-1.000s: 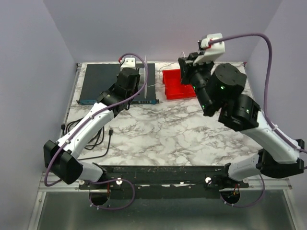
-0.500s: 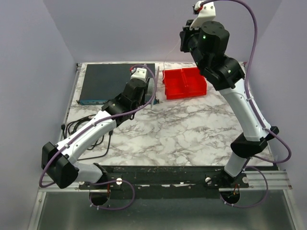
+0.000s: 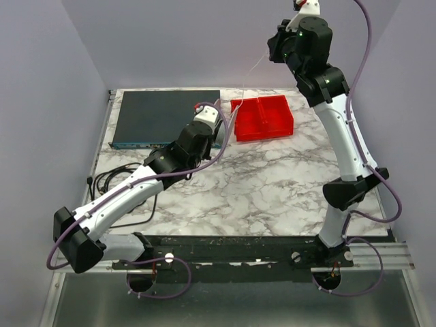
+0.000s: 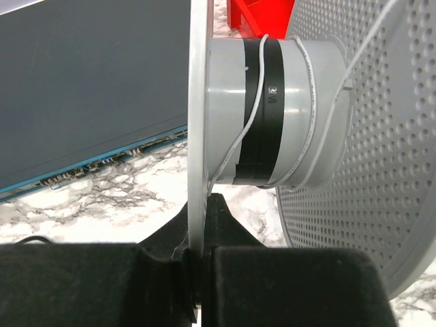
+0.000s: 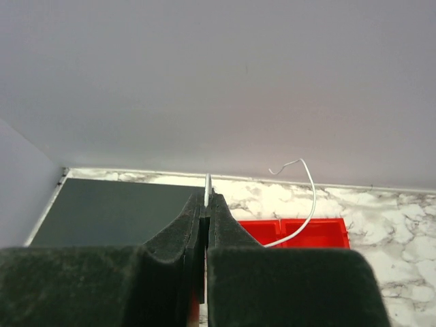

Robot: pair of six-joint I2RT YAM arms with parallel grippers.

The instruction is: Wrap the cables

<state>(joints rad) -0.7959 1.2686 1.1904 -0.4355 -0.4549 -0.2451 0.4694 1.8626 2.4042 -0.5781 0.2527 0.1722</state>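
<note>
The left gripper [image 4: 197, 225] is pinched tight on the thin pale flange of a grey plastic spool [image 4: 293, 109], which it holds just beside the near left corner of the red two-compartment plastic bin [image 3: 272, 121]. The spool's other flange [image 4: 388, 170], wide and perforated, faces away from the fingers. The thin white cable [image 5: 314, 201] lies in a few turns round the spool's hub, crossing a band of black tape [image 4: 262, 109].

High above the far edge of the red bin, the right gripper [image 5: 206, 203] has its pads pressed together on the same cable. A short stub pokes up between the pads, and a loose curl hangs in the air over the bin. In the overhead view the strand is almost too fine to follow, but it seems to run from the raised gripper down to the spool.

A flat dark grey box [image 3: 160, 116] lies left of the bin on the marble-patterned table [image 3: 272, 184].
</note>
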